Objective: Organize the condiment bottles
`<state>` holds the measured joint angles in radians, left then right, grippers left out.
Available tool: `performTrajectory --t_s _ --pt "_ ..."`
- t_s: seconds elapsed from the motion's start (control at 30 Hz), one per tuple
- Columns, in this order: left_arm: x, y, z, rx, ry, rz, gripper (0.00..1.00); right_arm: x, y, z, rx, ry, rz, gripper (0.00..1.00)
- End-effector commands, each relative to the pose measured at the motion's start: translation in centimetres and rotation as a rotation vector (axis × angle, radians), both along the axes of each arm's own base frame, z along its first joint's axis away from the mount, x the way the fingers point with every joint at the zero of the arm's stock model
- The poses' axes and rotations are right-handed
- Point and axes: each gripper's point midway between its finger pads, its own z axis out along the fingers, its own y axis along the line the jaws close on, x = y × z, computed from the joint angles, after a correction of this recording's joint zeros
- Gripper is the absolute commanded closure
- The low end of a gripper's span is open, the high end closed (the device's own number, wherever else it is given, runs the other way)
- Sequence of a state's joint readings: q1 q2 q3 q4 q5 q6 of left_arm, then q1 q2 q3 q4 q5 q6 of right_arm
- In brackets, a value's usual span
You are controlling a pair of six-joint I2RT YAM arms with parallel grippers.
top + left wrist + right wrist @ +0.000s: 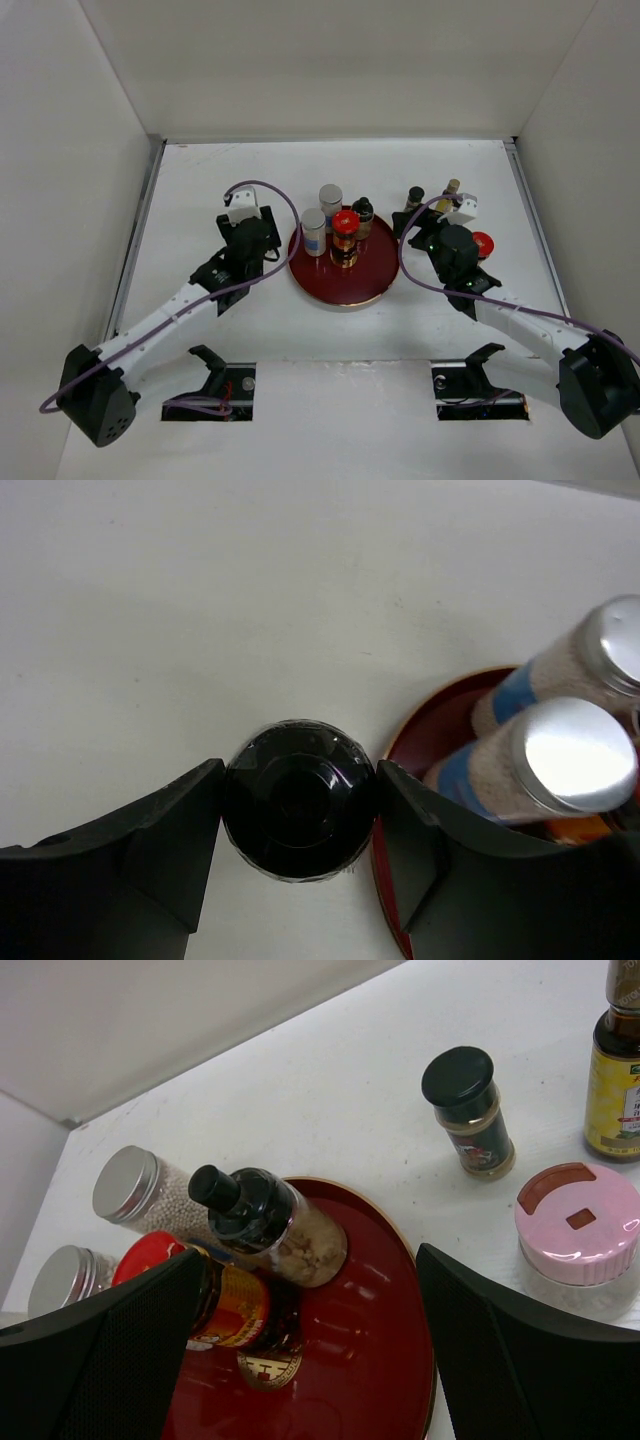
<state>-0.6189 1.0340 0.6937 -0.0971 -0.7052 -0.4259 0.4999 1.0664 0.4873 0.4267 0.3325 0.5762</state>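
Left gripper (300, 820) is on the pick step right now. Its jaws are pinching a black-capped bottle (298, 790), one finger against each side of the cap. The bottle stands upright, cap pointing straight at the wrist cam, so its long axis runs down between the jaws and all I get is the round top. I can't tell if the base is on the table (200, 600) or already lifted.

The red tray (425, 730) starts just outside the right-hand jaw, with two silver-topped shakers (575, 760) standing in it past that jaw. My guess for the next move: lift straight up, slide sideways over the rim, and set the bottle down short of the shakers so the outer finger doesn't bump them.

Right gripper (310, 1260) has its jaws spread wide over the tray, holding nothing. A pink-capped jar (578, 1222) sits just outside one of its fingers.
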Motion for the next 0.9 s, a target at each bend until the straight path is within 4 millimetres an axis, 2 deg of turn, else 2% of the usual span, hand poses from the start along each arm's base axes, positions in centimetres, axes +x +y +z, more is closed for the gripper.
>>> performTrajectory --t_s 0.0,0.17,0.37,0.67,0.87 --pt "-1.1 -1.5 3.5 -0.015 -0.038 -0.065 0.59 0.3 0.8 2.5 0.03 -0.06 0.018 0.1" --pt "-4.0 -7.0 3.2 -0.113 -0.013 -0.249 0.59 0.4 0.9 2.5 0.033 -0.062 0.019 0.1" --pt "-4.2 -12.2 2.4 -0.131 0.006 -0.374 0.59 0.1 1.1 2.8 0.035 -0.074 0.03 0.1" --pt "-2.3 -15.5 -0.2 -0.12 0.004 -0.419 0.59 0.0 1.2 3.0 0.032 -0.08 0.036 0.1" --pt "-1.8 -14.4 -2.4 -0.077 0.017 -0.383 0.58 0.1 1.2 3.0 0.029 -0.079 0.033 0.1"
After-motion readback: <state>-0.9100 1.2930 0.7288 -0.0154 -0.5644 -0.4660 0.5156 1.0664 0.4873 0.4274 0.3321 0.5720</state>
